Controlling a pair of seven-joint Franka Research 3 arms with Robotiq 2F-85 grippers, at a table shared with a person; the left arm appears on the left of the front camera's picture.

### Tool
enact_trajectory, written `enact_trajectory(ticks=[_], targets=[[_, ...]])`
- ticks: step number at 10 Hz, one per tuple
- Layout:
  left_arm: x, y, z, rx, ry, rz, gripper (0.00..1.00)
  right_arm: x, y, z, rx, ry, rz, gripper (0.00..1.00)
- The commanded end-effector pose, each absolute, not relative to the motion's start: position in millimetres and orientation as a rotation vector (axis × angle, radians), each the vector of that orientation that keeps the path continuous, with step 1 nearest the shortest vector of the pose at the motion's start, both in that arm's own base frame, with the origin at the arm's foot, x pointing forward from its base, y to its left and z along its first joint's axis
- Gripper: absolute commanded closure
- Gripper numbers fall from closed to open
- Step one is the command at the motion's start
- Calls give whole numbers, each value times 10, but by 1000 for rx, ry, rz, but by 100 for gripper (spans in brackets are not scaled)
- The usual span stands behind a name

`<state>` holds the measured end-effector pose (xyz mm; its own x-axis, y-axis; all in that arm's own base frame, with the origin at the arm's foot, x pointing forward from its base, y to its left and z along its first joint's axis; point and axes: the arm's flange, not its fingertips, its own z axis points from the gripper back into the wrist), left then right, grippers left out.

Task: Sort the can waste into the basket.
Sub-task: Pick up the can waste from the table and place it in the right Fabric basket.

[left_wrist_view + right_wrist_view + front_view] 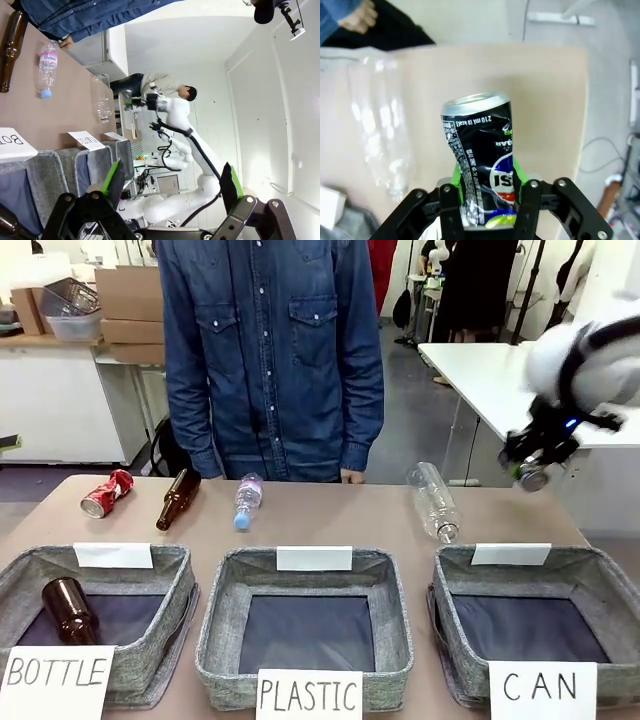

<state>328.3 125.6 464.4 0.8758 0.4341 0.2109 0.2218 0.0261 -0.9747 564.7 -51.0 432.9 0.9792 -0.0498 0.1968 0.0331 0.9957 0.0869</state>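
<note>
Right gripper [487, 175] tight around creased, glossy dark can [480, 135], perhaps aluminium; left gripper [171, 172] agape.

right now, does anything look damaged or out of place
The red can lies crushed at the far left of the table, and the dark can in the right gripper is creased at its waist. Nothing looks spilled.

Robotics lab, white robot arm [590, 355], stacked cardboard boxes [130, 310], white worktable [480, 375]
</note>
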Motion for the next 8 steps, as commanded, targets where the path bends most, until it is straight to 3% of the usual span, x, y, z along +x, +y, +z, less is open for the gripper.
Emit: enact_trajectory(ticks=[1,4,7,8], targets=[[3266,1254,4657,-1568,-530,169,0,4818,-714,4943,115,-147,-30,100],[3266,1254,4657,-1568,-530,169,0,3816,-724,5232,191,-240,210,100],[3266,1254,4657,-1568,-530,169,0,3365,-273,4828,303,-156,827,100],[3266,1254,4657,-1568,-530,169,0,3333,-67,4728,259,-109,1059,100]])
